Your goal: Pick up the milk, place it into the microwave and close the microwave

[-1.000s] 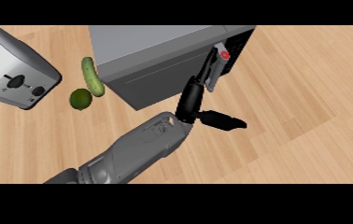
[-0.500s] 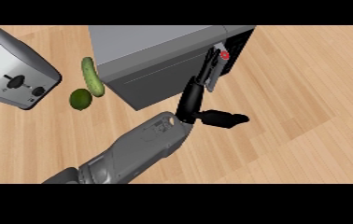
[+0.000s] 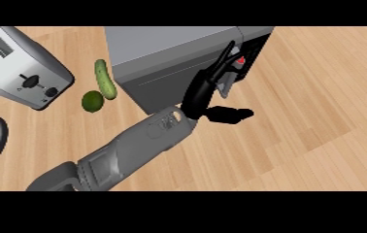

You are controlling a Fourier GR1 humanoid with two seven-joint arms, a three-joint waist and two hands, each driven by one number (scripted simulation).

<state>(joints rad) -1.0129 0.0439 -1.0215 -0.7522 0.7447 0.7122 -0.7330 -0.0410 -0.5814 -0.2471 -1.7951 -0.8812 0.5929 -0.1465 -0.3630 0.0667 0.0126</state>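
Note:
The grey microwave [image 3: 172, 47] stands at the counter's far middle, its dark front turned towards me. A small red and white bit [image 3: 241, 60], possibly the milk, shows in the narrow dark gap at that front. My left hand [image 3: 204, 89] is open, with its straight fingers [image 3: 224, 62] lying along the microwave's door edge and the thumb [image 3: 231, 114] sticking out to the right. It holds nothing. A dark sliver at the left edge does not show its shape.
A silver toaster [image 3: 28, 76] sits at the far left. A cucumber [image 3: 105, 79] and a lime [image 3: 92, 101] lie between the toaster and the microwave. Bare wooden counter [image 3: 308, 106] stretches to the right.
My left hand has slid a little farther away along the microwave's front, thumb rising with it. Nothing else has moved.

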